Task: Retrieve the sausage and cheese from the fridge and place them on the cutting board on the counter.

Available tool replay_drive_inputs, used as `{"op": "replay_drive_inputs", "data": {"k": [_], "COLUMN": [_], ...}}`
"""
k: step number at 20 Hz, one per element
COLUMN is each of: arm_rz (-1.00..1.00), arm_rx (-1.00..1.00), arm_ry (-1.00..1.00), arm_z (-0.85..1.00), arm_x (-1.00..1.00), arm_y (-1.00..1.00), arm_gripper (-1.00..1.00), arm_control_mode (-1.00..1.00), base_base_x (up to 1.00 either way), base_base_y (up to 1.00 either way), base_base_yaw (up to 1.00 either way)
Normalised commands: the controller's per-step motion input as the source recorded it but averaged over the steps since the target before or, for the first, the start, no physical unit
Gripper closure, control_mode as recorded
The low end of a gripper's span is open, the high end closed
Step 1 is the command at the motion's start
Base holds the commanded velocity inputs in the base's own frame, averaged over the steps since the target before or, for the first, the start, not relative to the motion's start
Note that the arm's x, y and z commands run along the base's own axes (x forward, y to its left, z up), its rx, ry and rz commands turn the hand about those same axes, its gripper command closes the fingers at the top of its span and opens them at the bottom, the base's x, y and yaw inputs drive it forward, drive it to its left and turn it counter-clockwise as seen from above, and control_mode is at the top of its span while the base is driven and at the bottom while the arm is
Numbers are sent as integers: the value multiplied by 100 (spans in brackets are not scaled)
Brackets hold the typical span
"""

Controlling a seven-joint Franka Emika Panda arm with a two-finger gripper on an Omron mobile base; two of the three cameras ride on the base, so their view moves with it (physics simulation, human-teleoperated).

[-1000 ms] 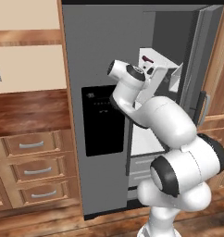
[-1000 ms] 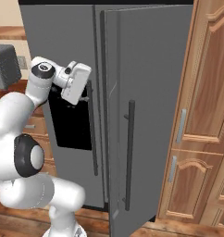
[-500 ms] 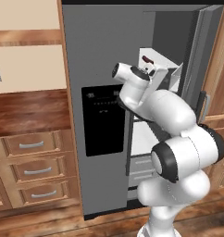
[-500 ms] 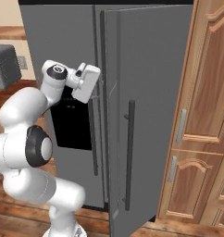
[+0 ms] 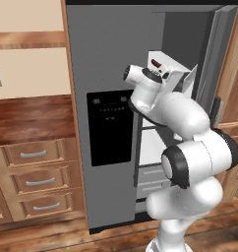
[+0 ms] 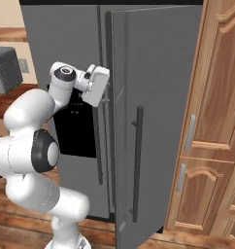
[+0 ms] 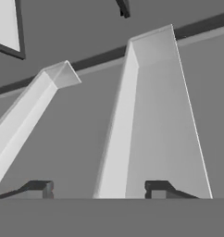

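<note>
- The tall grey side-by-side fridge (image 5: 105,49) has flat, matte steel-like door faces. Its right-hand door (image 6: 160,63) is swung partly out, and the gripper (image 7: 99,189) sits right at the seam between the two doors, at about upper-dispenser height.
- In the hand view, two long, square-edged pale door shelves run away from the gripper. The two small dark fingertips (image 7: 40,187) stand apart. The near edge of the broader shelf lies between them, and the left tip is clear of it, so nothing is clamped.
- A glossy black rectangular dispenser panel (image 5: 111,128) lies below the gripper and to its left on the closed door.
- Behind the gripper, through the gap, are smooth white inner shelves and drawers (image 5: 151,147). The opening is narrow, edged by the closed door's side and the open door's inner face.
- Further left of the gripper, a dark reddish-brown polished wooden counter (image 5: 32,118) tops lighter wooden drawers with silver bar handles (image 5: 33,154).
- To the gripper's right, beyond the open door's edge, stand tall light-brown panelled wooden cabinets (image 6: 219,107), close to the door's swing.
</note>
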Motion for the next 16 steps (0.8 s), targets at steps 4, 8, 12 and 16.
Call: {"op": "replay_drive_inputs", "data": {"k": [4, 8, 12, 16], "arm_rz": [-8, -9, -9, -10], "arm_rx": [-4, -4, -2, -1], "arm_ry": [0, 0, 0, 0], "arm_z": [-11, -20, -20, -15], "arm_x": [-25, -29, -28, -27], "arm_y": [-100, -100, -100, -100], "arm_gripper": [-100, -100, -100, -100], "arm_control_mode": [-100, -100, -100, -100], "base_base_x": [0, 0, 0, 0], "base_base_y": [0, 0, 0, 0], "base_base_yaw": [0, 0, 0, 0]}}
